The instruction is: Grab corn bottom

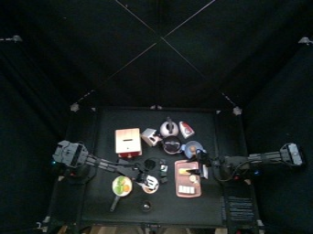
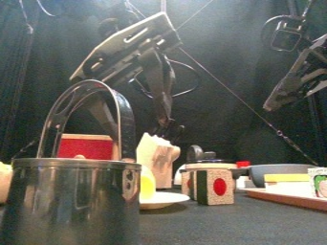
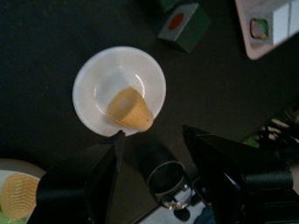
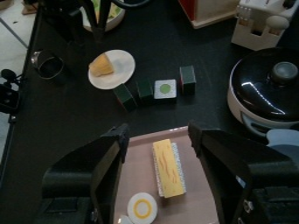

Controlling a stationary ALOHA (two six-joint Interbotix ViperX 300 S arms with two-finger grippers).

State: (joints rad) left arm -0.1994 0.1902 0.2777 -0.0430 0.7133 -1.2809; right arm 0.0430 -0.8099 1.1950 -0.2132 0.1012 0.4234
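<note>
Top view: a small black table (image 1: pixel 208 119) crowded with little items. The left arm reaches in over a white plate (image 1: pixel 149 182) near the front edge; the right arm reaches in from the right side. A red-and-tan box (image 1: pixel 127 139) stands behind the plate and a pinkish tray (image 1: pixel 188 178) lies to its right. Detail here is too small to make out the corn.

Front view: a shiny metal pot (image 2: pixel 71 203) with a tall arched handle fills the near left. Behind it the plate (image 2: pixel 163 199) shows edge-on, with a yellow lump on it, probably the corn (image 2: pixel 147 184). A small cube (image 2: pixel 213 185) with a red dot stands just beside the plate.

Left wrist view: the left gripper (image 3: pixel 156 179) hangs above the plate (image 3: pixel 103 66), jaws spread wide and holding nothing. The corn (image 3: pixel 129 108) is a bumpy, yellow-orange, tapered stub lying flat on the round, glossy plate, its long axis running diagonally and its narrower end nearer the jaws.

Right wrist view: the right gripper (image 4: pixel 158 157) is over the tray (image 4: pixel 201 194), jaws apart and empty. A pale yellow striped block (image 4: pixel 170 167) lies lengthwise on the tray. The plate (image 4: pixel 121 75) and corn (image 4: pixel 103 65) are well apart from it.
</note>
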